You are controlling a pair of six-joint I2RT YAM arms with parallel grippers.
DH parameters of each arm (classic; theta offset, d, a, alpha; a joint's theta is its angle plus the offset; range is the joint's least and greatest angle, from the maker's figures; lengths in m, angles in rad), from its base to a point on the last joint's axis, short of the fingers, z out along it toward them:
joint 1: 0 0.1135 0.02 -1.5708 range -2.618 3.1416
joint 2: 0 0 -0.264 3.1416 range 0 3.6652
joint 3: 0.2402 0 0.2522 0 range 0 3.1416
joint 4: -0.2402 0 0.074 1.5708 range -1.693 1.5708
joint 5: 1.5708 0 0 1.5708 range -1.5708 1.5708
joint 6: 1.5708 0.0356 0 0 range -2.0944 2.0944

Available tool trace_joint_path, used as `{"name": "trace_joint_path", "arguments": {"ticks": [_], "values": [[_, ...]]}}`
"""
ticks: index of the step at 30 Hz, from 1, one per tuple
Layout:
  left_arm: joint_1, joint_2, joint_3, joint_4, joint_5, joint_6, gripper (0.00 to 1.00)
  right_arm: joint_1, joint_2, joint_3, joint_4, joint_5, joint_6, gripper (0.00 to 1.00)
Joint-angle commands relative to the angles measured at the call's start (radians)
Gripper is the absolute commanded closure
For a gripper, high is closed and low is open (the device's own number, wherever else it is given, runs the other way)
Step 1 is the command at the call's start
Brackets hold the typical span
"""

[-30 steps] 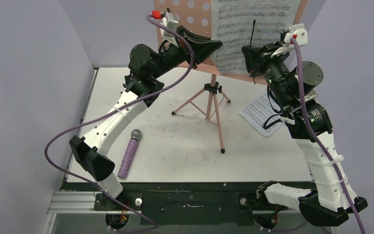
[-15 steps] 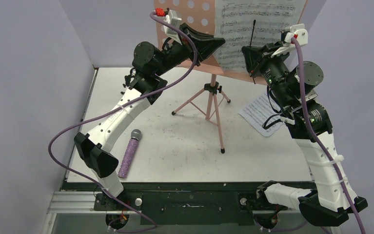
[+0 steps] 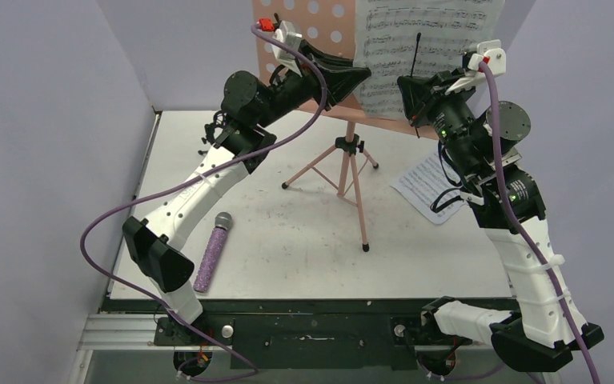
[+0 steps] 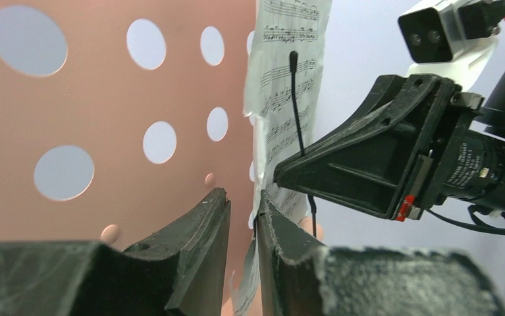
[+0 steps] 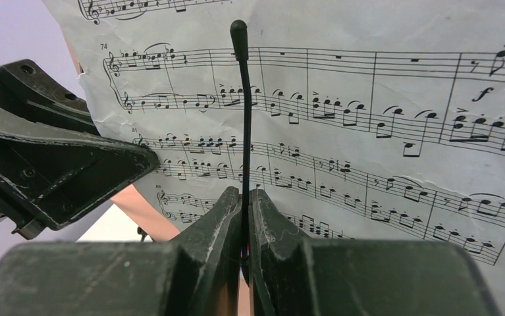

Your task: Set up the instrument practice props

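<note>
The pink perforated music stand (image 3: 311, 24) rises at the back on its tripod (image 3: 350, 172). A white sheet-music page (image 3: 383, 48) leans on its desk. My left gripper (image 3: 363, 74) is at the page's left edge, slightly open. In the left wrist view the paper (image 4: 282, 72) lies against the right finger, with a gap to the left finger (image 4: 207, 217). My right gripper (image 5: 245, 192) is shut on the stand's thin black wire page holder (image 5: 243, 99), in front of the page (image 5: 368, 118). The purple glitter microphone (image 3: 213, 254) lies on the table at the near left.
A second sheet-music page (image 3: 427, 188) lies flat on the table at the right, beside my right arm. The two gripper tips sit close together in front of the stand's desk. Grey walls close in the table on both sides.
My left gripper shifted a little at the page's edge, and its jaws have parted from shut. The right gripper has not moved.
</note>
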Motion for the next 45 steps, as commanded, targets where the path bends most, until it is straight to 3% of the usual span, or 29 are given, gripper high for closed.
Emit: {"name": "trace_joint_path", "arguments": {"ticks": [1, 16, 19, 25, 32, 41, 45], "values": [[-0.002, -0.072, -0.030, 0.026, -0.050, 0.034, 0.79, 0.001, -0.022, -0.009, 0.034, -0.010, 0.018, 0.95], [0.026, -0.152, -0.135, 0.052, -0.118, 0.074, 0.58, 0.001, -0.025, -0.020, 0.047, 0.004, 0.029, 0.81], [0.029, -0.166, -0.157, 0.065, -0.115, 0.074, 0.52, 0.001, -0.026, -0.024, 0.052, 0.011, 0.031, 0.75], [0.034, -0.193, -0.199, 0.097, -0.112, 0.092, 0.46, -0.001, -0.030, -0.027, 0.054, 0.018, 0.035, 0.51], [0.034, -0.228, -0.255, 0.166, -0.097, 0.115, 0.32, 0.000, -0.035, -0.025, 0.057, 0.028, 0.029, 0.31], [0.034, -0.275, -0.390, 0.369, -0.095, 0.161, 0.10, 0.001, -0.048, -0.033, 0.077, 0.028, 0.022, 0.18], [0.034, -0.293, -0.423, 0.404, -0.085, 0.188, 0.06, 0.001, -0.053, -0.032, 0.081, 0.028, 0.020, 0.09]]}}
